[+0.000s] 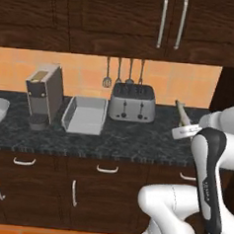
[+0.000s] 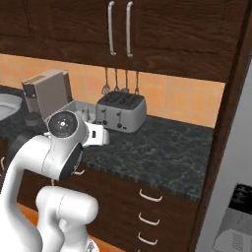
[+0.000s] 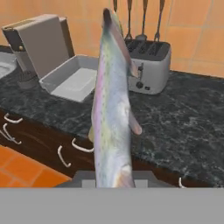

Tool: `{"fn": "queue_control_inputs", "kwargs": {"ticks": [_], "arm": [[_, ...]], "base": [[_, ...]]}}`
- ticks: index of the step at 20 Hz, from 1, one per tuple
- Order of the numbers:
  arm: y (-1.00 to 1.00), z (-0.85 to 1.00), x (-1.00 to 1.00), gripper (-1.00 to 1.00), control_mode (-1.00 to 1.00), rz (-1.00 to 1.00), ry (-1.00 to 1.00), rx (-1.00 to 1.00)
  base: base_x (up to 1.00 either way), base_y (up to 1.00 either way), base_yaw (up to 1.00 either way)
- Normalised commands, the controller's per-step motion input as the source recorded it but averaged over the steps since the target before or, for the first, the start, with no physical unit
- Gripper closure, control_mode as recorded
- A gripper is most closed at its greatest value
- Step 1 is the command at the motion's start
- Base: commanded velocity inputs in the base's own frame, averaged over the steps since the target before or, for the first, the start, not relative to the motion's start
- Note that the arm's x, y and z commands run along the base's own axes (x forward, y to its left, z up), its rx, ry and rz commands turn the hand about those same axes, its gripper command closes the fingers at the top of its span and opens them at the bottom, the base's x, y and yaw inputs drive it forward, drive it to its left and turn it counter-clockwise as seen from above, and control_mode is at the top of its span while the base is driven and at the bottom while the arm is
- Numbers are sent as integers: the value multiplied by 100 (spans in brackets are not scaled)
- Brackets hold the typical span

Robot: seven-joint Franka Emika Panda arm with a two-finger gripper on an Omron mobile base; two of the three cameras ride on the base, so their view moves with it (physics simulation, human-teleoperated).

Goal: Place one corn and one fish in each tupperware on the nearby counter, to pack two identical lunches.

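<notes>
Fish [image 3: 111, 109]: clenched upright in the fingers, raised over the tabletop [image 3: 183, 118] for carrying toward the empty rectangular tupperware [image 1: 84, 115] lying open between coffee machine [image 1: 44, 94] and toaster [image 1: 132, 102].

orange tiled wall [image 1: 82, 74] | dark wood cabinets [image 1: 96, 18] (silver handles) | orange floor [image 3: 26, 168]

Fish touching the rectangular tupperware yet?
Apart. In the hand view the fish rises from the gripper, above the counter's near edge; the tupperware lies farther back.
</notes>
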Motion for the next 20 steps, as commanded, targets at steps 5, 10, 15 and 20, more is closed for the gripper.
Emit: {"fn": "queue_control_inputs", "kwargs": {"ticks": [5, 10, 15, 20], "arm": [[0, 0, 0, 100, 100, 0, 0, 0], [0, 0, 0, 100, 100, 0, 0, 0], [0, 0, 0, 100, 100, 0, 0, 0], [0, 0, 0, 100, 100, 0, 0, 0]], "base": [[3, 100, 7], [14, 100, 2], [39, 100, 0], [41, 100, -1]]}}
